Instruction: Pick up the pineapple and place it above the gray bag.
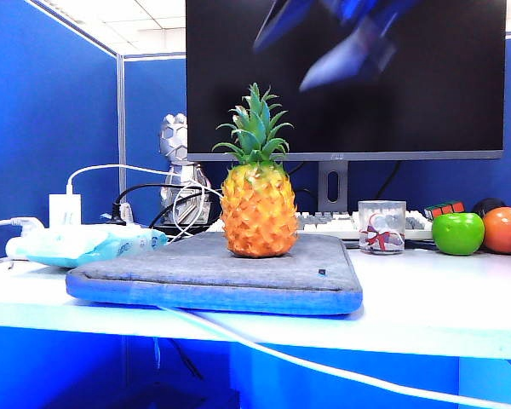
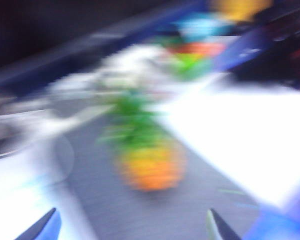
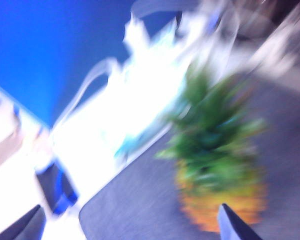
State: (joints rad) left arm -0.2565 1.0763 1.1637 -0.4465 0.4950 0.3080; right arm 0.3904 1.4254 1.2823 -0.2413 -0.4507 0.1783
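Note:
The pineapple (image 1: pixel 258 213) stands upright on the gray bag (image 1: pixel 213 277), which lies flat near the table's front edge. Both grippers hang above it, free of it, and only the right one shows in the exterior view, as blurred blue shapes (image 1: pixel 349 51) in front of the monitor. In the left wrist view my left gripper (image 2: pixel 132 230) is open, looking down on the pineapple (image 2: pixel 150 167) and the bag (image 2: pixel 105 200). My right gripper (image 3: pixel 130 227) is also open, with the pineapple (image 3: pixel 220 170) beside one fingertip (image 3: pixel 235 227) and the bag (image 3: pixel 155 210) below. Neither gripper holds anything.
A white-and-light-blue packet (image 1: pixel 77 243) lies left of the bag, with a charger (image 1: pixel 65 209) and cables behind it. On the right stand a clear cup (image 1: pixel 381 226), a green apple (image 1: pixel 457 233) and an orange (image 1: pixel 504 228). A monitor (image 1: pixel 349 128) and a keyboard stand behind. A white cable (image 1: pixel 324 366) hangs over the front edge.

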